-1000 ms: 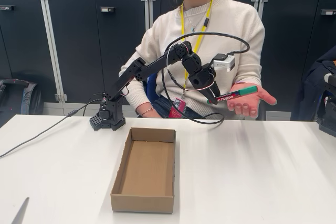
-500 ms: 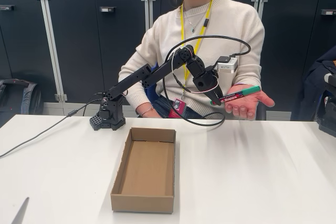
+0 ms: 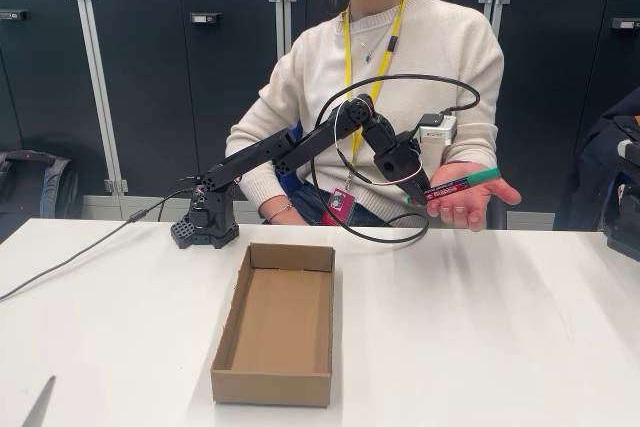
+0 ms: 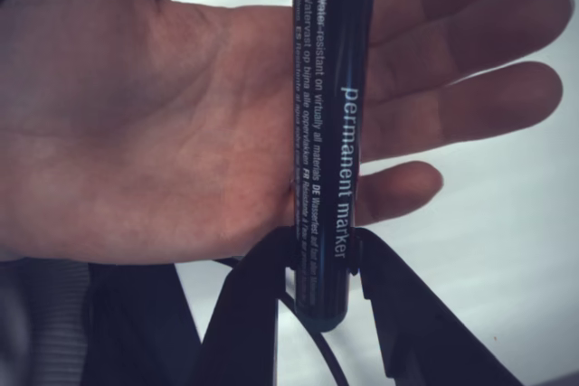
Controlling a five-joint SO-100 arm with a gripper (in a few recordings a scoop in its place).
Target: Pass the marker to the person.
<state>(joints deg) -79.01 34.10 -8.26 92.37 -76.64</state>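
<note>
Jaws: closed on the marker (image 4: 327,160), gripping its lower barrel from both sides in the wrist view; you are holding it, not releasing it.

Gripper (image 3: 412,185): reaching past the far edge of the counter (image 3: 480,317), off the counter surface.

Marker, position: lying just over the open palm of the person's hand (image 3: 468,194), green cap end pointing toward the thumb side; contact with the palm cannot be told apart from hovering.

Person (image 3: 400,57): sitting behind the far edge, palm turned up and waiting.

Cardboard box (image 3: 276,323): sitting on the counter, left of centre, playing no part.

Progress: carry is looking complete; release and withdrawal are remaining.

Change over the last second: you are bringing the gripper lower and further out, so the marker is sitting closer over the palm at about the same tilt as before.
</note>
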